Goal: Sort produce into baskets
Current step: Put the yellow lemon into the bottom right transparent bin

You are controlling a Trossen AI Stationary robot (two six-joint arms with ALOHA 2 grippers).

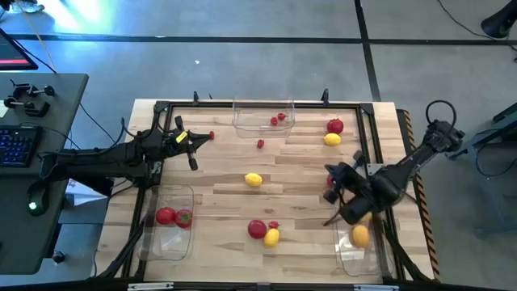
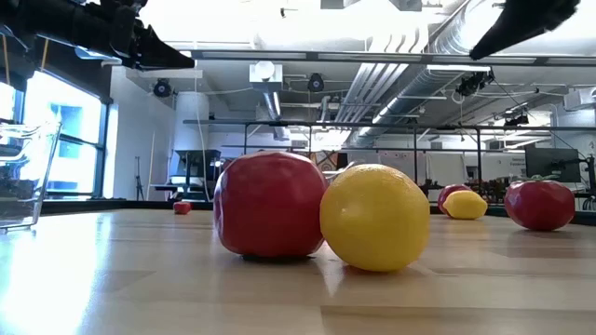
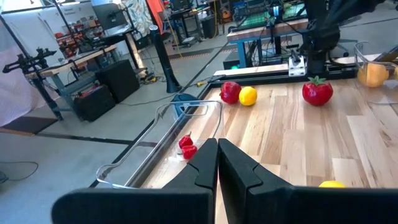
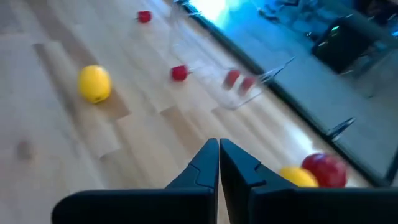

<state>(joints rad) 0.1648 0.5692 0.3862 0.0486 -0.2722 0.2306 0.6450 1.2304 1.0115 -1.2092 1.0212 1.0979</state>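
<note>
A red tomato (image 2: 270,204) and a yellow lemon (image 2: 375,217) are seen touching at the front of the wooden table (image 1: 226,202), nearest the low camera, with a tiny berry (image 1: 274,225) just beside them. Taken from the far basket (image 1: 263,115), in which two berries (image 1: 278,119) are already held, another berry (image 1: 260,144) lies just in front of it, a lemon (image 1: 254,179) farther toward the table's middle, and a tomato (image 1: 334,126) with a lemon (image 1: 332,139) beside its right end. Two tomatoes (image 1: 173,217) are kept in the left basket (image 1: 170,222), two orange fruits (image 1: 360,235) in the right basket (image 1: 361,242).

The right gripper (image 1: 339,182) is moving above the table near the right basket, its fingers pressed together on nothing that can be made out. The left gripper (image 1: 192,139) is parked to the left of the far basket, likewise closed and empty.

A move between picks is judged to be in hand. For the next move, the right claw must be reopened, lowered over a loose fruit and closed squarely, since round toys may be expected to roll.
</note>
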